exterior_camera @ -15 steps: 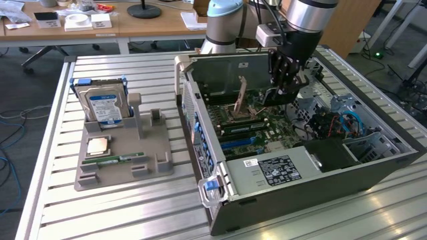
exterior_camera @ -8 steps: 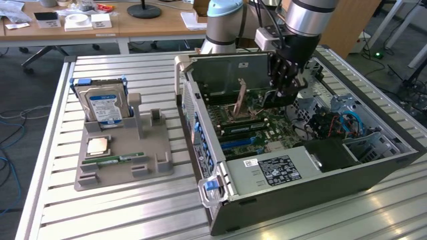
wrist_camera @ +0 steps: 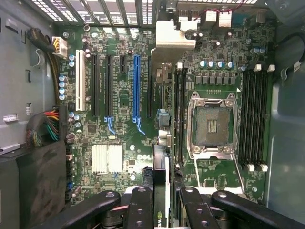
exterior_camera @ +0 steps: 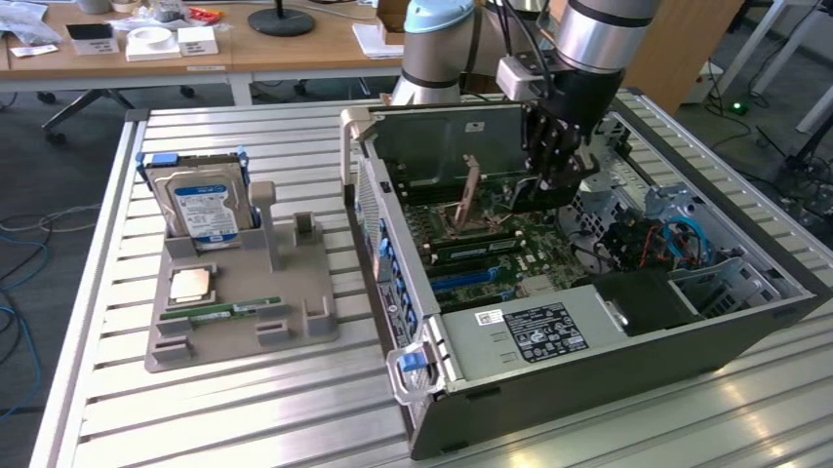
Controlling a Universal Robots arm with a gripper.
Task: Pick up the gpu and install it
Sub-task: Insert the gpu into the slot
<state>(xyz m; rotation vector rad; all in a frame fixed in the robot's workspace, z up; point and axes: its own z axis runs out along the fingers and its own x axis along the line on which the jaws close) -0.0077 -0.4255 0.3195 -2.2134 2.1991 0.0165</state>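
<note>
The gpu [wrist_camera: 162, 157] shows edge-on in the wrist view, running away from my fingers [wrist_camera: 140, 205] over the green motherboard [wrist_camera: 119, 133]. Its silver end bracket [wrist_camera: 174, 36] points at the case's rear slots. My gripper [wrist_camera: 162, 210] is shut on the card's near end. The card hovers beside the blue expansion slot [wrist_camera: 137, 86], between it and the memory slots; whether it touches a slot I cannot tell. In the exterior view my gripper [exterior_camera: 553, 180] reaches down into the open computer case [exterior_camera: 586, 390], above the motherboard [exterior_camera: 489, 258].
A grey parts holder [exterior_camera: 241, 336] on the slatted table at the exterior view's left carries a hard drive [exterior_camera: 202, 200], a processor [exterior_camera: 193, 283] and a memory stick [exterior_camera: 234, 310]. Inside the case are the power supply [exterior_camera: 540, 331], cable bundles [wrist_camera: 45, 126] and the open processor socket [wrist_camera: 212, 126].
</note>
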